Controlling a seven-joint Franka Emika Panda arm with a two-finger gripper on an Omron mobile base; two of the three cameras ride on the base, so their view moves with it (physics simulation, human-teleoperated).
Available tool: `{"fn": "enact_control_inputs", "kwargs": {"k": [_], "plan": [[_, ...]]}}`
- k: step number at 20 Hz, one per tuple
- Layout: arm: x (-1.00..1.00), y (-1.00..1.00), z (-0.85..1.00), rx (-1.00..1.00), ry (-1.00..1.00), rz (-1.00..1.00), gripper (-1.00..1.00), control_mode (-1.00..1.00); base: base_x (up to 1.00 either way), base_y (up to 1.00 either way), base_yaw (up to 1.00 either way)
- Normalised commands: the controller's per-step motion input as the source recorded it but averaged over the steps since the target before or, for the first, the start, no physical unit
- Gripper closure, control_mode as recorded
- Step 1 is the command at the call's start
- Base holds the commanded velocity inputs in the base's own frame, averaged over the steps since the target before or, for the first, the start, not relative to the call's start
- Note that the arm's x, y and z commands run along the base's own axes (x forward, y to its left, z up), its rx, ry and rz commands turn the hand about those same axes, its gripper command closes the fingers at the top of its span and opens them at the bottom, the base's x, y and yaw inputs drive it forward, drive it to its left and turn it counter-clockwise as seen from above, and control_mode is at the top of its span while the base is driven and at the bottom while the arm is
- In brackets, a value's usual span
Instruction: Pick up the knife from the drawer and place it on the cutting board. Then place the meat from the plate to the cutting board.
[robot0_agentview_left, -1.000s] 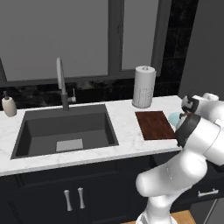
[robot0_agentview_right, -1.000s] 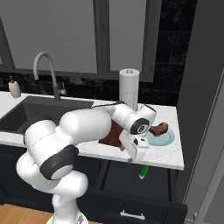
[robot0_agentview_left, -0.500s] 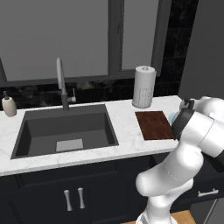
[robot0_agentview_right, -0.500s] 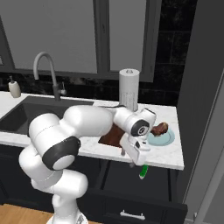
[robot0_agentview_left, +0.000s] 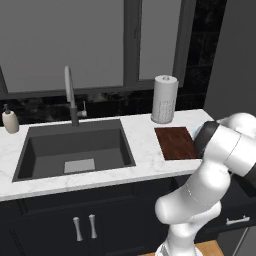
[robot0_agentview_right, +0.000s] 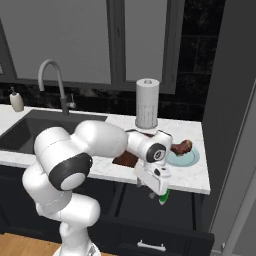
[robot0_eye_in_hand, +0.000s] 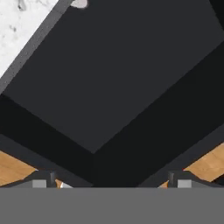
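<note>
My gripper (robot0_agentview_right: 158, 193) hangs below the counter edge, over the open dark drawer (robot0_agentview_right: 150, 234), and its jaws stand wide apart with nothing between them. The green handle of the knife (robot0_agentview_right: 164, 198) shows just beside and under the fingers. In the hand view the gripper (robot0_eye_in_hand: 111, 181) looks down into the drawer (robot0_eye_in_hand: 113, 87), and a small pale bit sits by the left fingertip (robot0_eye_in_hand: 43, 180). The brownish meat (robot0_agentview_right: 181, 147) lies on the pale blue plate (robot0_agentview_right: 186, 158). The reddish-brown cutting board (robot0_agentview_left: 176, 142) lies on the counter left of the plate, and my arm partly hides the board (robot0_agentview_right: 124, 159) in the right base view.
A paper-towel roll (robot0_agentview_right: 147, 102) stands behind the board. The sink (robot0_agentview_left: 75, 150) with its faucet (robot0_agentview_left: 70, 95) lies to the left, and a soap bottle (robot0_agentview_left: 9, 121) sits at the far left. A dark tall panel (robot0_agentview_right: 235, 125) closes the right side. The drawer's silver handle (robot0_agentview_right: 150, 245) faces the base.
The hand has sunk a little lower and to the right toward the drawer, and the forearm has swung with it. The jaws have stayed wide open. The knife has not moved.
</note>
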Motion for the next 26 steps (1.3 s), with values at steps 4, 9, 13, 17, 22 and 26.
{"fn": "enact_control_inputs", "kwargs": {"k": [4,9,13,17,22,26], "plan": [[-0.28,-0.01,-0.44,0.0,-0.02,0.19,-1.0,-1.0,0.0,0.0,0.0],[-0.11,-0.18,-0.45,0.0,0.0,0.16,-1.0,-1.0,0.0,0.0,0.0],[-0.02,-0.22,-0.27,0.0,0.0,0.11,-1.0,-1.0,0.0,0.0,0.0],[-0.09,-0.22,-0.25,0.01,0.0,0.12,-1.0,-1.0,0.0,0.0,0.0],[-0.17,-0.2,-0.19,0.06,-0.03,0.14,-1.0,-1.0,0.0,0.0,0.0],[-0.1,-0.19,-0.2,0.06,-0.01,0.14,-1.0,-1.0,0.0,0.0,0.0]]}}
